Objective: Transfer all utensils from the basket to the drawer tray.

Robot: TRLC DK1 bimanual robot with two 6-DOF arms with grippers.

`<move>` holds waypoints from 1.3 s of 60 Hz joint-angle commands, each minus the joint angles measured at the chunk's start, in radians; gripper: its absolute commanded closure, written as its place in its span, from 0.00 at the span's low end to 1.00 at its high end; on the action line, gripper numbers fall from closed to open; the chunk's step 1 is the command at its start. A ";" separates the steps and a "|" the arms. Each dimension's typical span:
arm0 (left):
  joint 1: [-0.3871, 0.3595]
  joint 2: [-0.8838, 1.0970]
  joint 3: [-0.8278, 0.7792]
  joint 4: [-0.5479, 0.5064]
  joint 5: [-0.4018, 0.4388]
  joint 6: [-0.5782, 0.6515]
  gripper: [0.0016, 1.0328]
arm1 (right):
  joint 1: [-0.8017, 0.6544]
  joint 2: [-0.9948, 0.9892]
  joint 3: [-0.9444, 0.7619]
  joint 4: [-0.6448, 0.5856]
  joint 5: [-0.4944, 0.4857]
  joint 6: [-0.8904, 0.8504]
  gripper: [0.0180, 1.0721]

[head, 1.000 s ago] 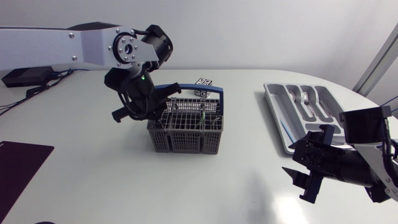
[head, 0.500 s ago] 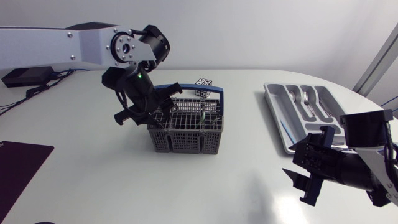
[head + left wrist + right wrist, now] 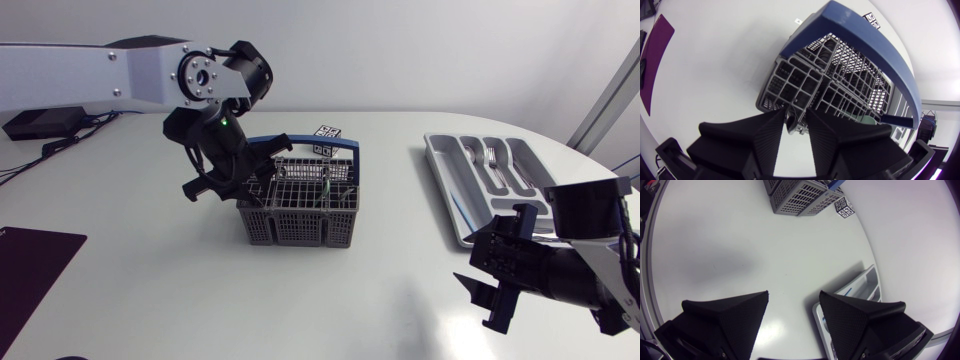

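Observation:
A grey wire basket (image 3: 298, 215) with a blue handle (image 3: 340, 147) stands mid-table with utensils upright in it. My left gripper (image 3: 250, 180) hangs over its left end. In the left wrist view the left gripper (image 3: 796, 125) is open. A thin metal utensil tip (image 3: 791, 119) stands in the gap between the fingers, with the basket (image 3: 840, 75) just ahead. The grey drawer tray (image 3: 440, 165) at the right holds forks (image 3: 490, 158). My right gripper (image 3: 485, 285) is open and empty, low over the table in front of the tray (image 3: 855, 287). The basket (image 3: 797, 195) lies far ahead of the right gripper (image 3: 792, 310).
A small black-and-white marker cube (image 3: 328, 133) sits just behind the basket. A dark purple mat (image 3: 30, 270) lies at the front left corner. Bare tabletop stretches between basket and tray.
My left gripper has shifted slightly right onto the basket's left end and its fingers have parted. My right arm has barely moved.

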 commanded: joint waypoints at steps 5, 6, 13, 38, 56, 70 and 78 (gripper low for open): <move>0.006 0.013 -0.010 -0.018 0.002 0.001 0.81 | 0.011 -0.007 -0.018 -0.014 0.014 0.021 0.29; 0.006 0.013 -0.010 -0.018 0.002 0.003 0.81 | 0.011 -0.007 -0.018 -0.012 0.014 0.021 0.29; 0.006 0.013 -0.013 -0.019 0.002 0.008 0.86 | 0.013 -0.007 -0.018 -0.012 0.017 0.022 0.29; 0.012 -0.033 -0.026 -0.021 -0.001 0.028 0.96 | 0.023 -0.009 -0.028 -0.007 0.028 0.027 0.29; 0.015 -0.118 -0.025 -0.019 0.004 0.044 0.96 | 0.037 -0.026 -0.029 -0.014 0.037 0.035 0.29; 0.041 -0.155 -0.039 -0.012 0.094 0.054 0.96 | 0.045 -0.043 -0.031 -0.030 0.040 0.039 0.29; 0.052 -0.184 -0.048 -0.010 0.156 0.070 0.96 | 0.045 -0.058 -0.028 -0.040 0.041 0.039 0.29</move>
